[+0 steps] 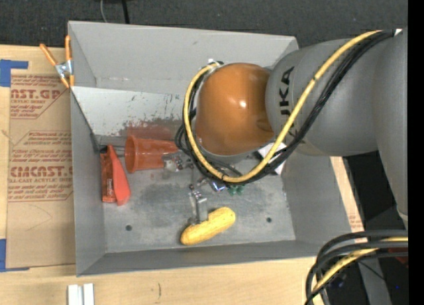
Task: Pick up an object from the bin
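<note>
Yellow corn-cob-like toy: flat on bin [149,212] floor by the front wall, long axis slanted, one end front-left, the other back-right. Gripper [197,209]: at its left half, probably lined up for a grasp; open or closed, cannot tell. Red cup [149,153]: on its side, behind, apart

Reaches in from the right, orange wrist cover [232,108] hanging over mid-bin. Low near the front wall of the grey bin [86,231]: gripper [197,205], just beside a yellow corn-cob-like toy [209,225] lying aslant. Well apart to the left: red cup [147,152] on its side, orange-red wedge [114,178] against the left wall.
</note>
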